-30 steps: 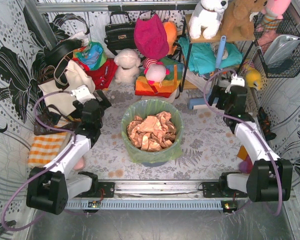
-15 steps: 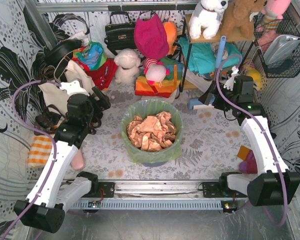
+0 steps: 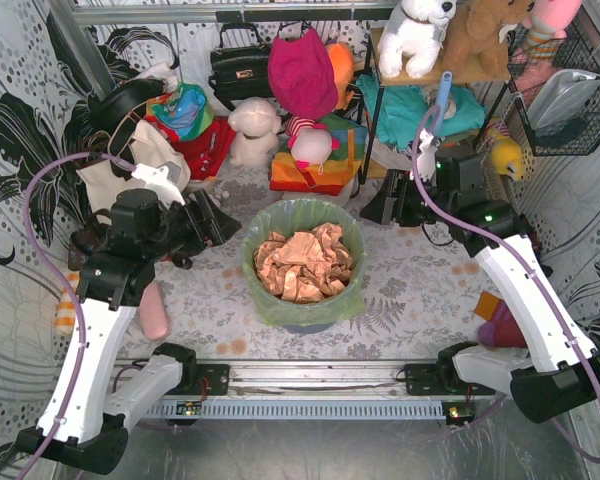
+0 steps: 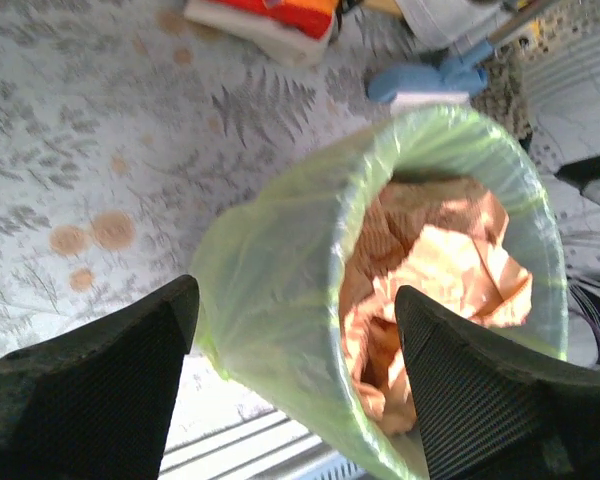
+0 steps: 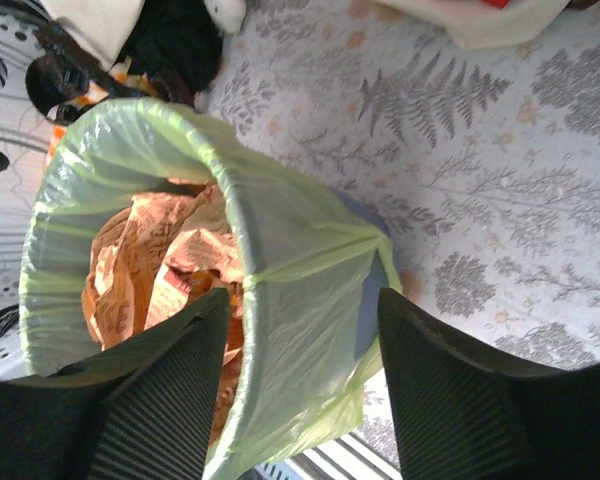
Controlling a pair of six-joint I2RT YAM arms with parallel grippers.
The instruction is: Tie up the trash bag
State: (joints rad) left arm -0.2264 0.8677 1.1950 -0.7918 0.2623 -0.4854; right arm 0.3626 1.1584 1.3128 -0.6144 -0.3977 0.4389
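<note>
The light-green trash bag (image 3: 276, 300) lines a blue-grey bin in the table's middle, its top folded over the rim, with crumpled tan paper (image 3: 302, 262) inside. My left gripper (image 3: 212, 215) is open and empty, just left of the bag's rim and apart from it. In the left wrist view (image 4: 295, 330) the bag (image 4: 270, 270) shows between the spread fingers. My right gripper (image 3: 378, 208) is open and empty, just right of the rim's far side. In the right wrist view (image 5: 300, 320) the bag's folded edge (image 5: 300, 250) and a strip of bin (image 5: 370, 295) lie between the fingers.
Handbags (image 3: 238, 62), soft toys (image 3: 252, 130) and folded cloths (image 3: 315, 165) crowd the back. A shelf rack (image 3: 420, 90) stands at the back right. A pink object (image 3: 152, 310) and an orange checked cloth (image 3: 65, 312) lie at the left. The arms' rail (image 3: 300, 378) runs along the near edge.
Both arms have reached inward toward the bin: the left gripper moved right and the right gripper moved left, each now close to the bag's rim. The bag has not moved.
</note>
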